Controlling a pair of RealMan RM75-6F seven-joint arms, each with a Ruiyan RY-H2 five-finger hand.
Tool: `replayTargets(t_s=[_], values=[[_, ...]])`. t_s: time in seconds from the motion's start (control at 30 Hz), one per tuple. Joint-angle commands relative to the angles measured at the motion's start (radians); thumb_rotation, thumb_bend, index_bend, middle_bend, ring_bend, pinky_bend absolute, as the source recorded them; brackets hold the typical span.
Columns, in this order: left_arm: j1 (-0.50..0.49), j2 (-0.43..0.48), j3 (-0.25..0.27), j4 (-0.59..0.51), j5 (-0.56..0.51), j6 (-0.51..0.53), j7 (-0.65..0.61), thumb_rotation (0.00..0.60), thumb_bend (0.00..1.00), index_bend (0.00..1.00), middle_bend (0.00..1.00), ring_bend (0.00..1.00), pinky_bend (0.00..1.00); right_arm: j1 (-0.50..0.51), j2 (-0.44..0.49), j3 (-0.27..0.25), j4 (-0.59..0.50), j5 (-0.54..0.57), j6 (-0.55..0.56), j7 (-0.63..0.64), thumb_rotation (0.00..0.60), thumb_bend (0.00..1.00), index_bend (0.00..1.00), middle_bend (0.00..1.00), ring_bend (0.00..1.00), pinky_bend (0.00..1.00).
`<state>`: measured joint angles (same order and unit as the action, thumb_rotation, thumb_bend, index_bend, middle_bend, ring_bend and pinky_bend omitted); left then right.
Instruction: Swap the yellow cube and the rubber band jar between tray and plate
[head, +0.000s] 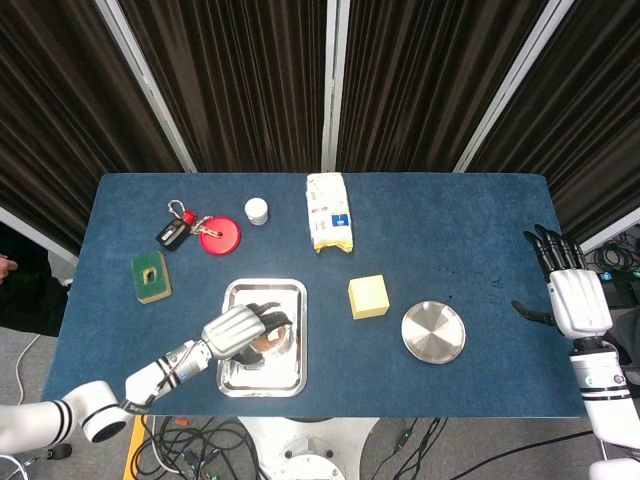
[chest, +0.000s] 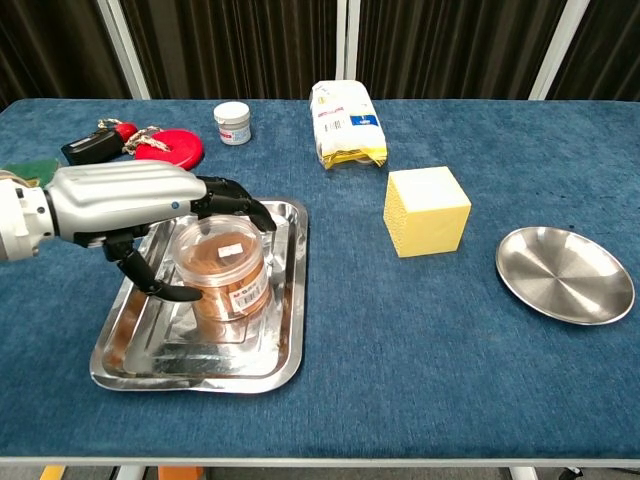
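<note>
A steel tray (chest: 290, 290) on the blue desk (chest: 420, 380) holds the rubber band jar (chest: 225, 275), full of tan bands. The left hand (chest: 135, 205) wraps around the jar, fingers curled over its lid. The yellow cube (chest: 426, 211) sits on the desk at the tray's 2 o'clock. The plate (chest: 565, 274), at the cube's 4 o'clock, holds nothing. The right hand (head: 575, 297) hangs open off the desk's 3 o'clock edge.

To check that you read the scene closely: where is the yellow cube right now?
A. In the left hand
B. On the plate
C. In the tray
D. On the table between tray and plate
D: the cube sits on the blue table, apart from the tray and the bare plate.
</note>
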<state>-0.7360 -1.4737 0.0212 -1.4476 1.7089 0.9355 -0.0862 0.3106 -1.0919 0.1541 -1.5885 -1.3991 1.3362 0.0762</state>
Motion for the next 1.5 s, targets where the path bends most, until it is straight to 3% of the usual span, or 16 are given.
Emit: replayTargets(t_s=[0.03, 0.37, 0.67, 0.9, 1.5], values=[[-0.005, -0.006, 0.003, 0.005, 0.004, 0.007, -0.002, 0.600, 0.24, 0.22, 0.22, 0.15, 0.41, -0.003, -0.002, 0.000, 0.005, 0.000, 0.000, 0.006, 0.600, 0.07, 0.00, 0.00, 0.00, 0.00], [-0.018, -0.012, 0.004, 0.008, 0.005, 0.036, -0.008, 0.600, 0.25, 0.30, 0.29, 0.23, 0.50, -0.012, 0.000, 0.005, 0.014, -0.001, 0.007, 0.019, 0.600, 0.08, 0.00, 0.00, 0.00, 0.00], [-0.044, -0.020, -0.002, -0.030, 0.025, 0.057, -0.015, 0.600, 0.25, 0.30, 0.30, 0.24, 0.50, -0.021, 0.013, 0.018, 0.010, 0.008, 0.019, 0.037, 0.600, 0.08, 0.00, 0.00, 0.00, 0.00], [-0.102, -0.075, -0.024, -0.033, 0.057, 0.046, -0.017, 0.600, 0.25, 0.31, 0.31, 0.24, 0.50, -0.027, 0.020, 0.027, 0.020, 0.015, 0.018, 0.080, 0.600, 0.10, 0.00, 0.00, 0.00, 0.00], [-0.181, -0.284, -0.018, 0.169, 0.123, 0.115, -0.096, 0.600, 0.25, 0.33, 0.32, 0.26, 0.51, -0.030, 0.053, 0.050, 0.028, 0.035, 0.004, 0.146, 0.600, 0.09, 0.00, 0.00, 0.00, 0.00]])
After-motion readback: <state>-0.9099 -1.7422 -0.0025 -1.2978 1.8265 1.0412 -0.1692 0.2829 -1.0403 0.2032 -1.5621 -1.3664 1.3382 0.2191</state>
